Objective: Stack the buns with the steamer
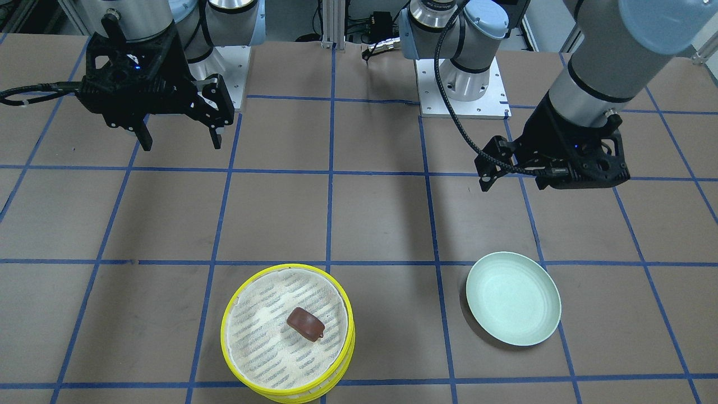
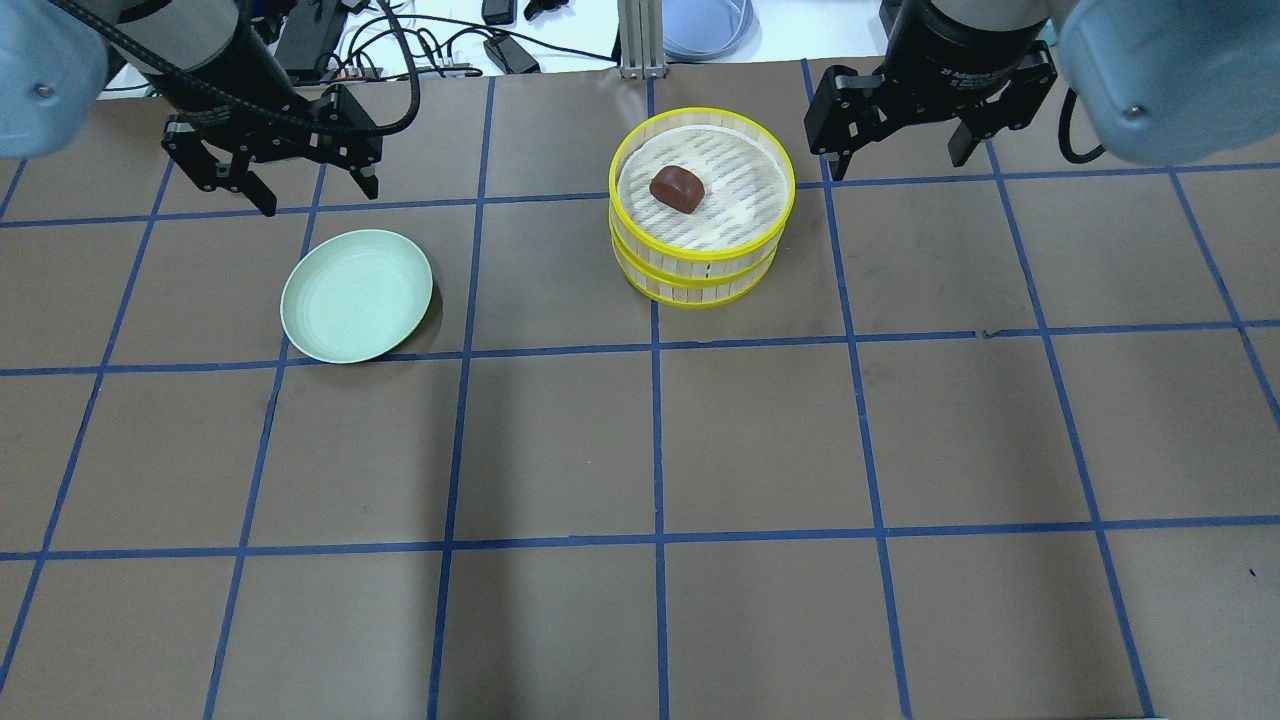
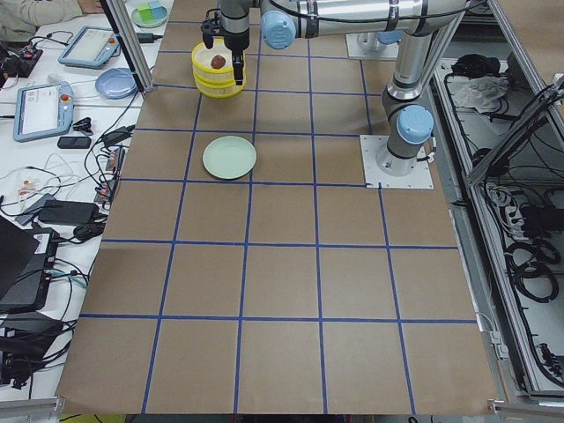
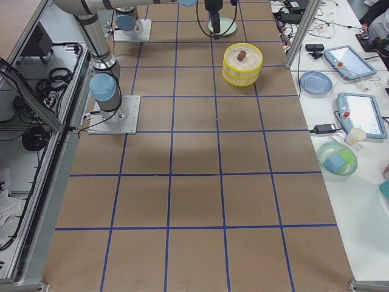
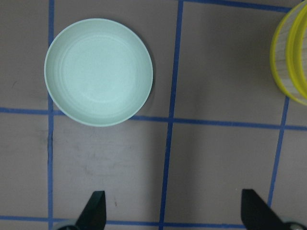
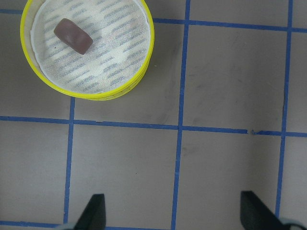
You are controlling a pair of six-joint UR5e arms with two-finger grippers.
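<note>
Yellow-rimmed steamer [image 1: 258,350], two round tiers stacked, stands on the bench [image 1: 381,213]; its walls are pale slats, and a white woven liner with grey stripes showing through covers the top tier; the glossy reddish-brown bun [image 1: 305,324], oblong with rounded corners, lies near the liner's middle. Right gripper [image 2: 900,162] hangs above the bench just beside the steamer, jaws spread wide, holding and touching nothing; left gripper [image 2: 318,198] hangs equally wide and empty near the smooth pale green plate [image 2: 357,296], a shallow round dish well apart from the steamer; matte brown sheeting crossed by blue tape lines covers the bench.
</note>
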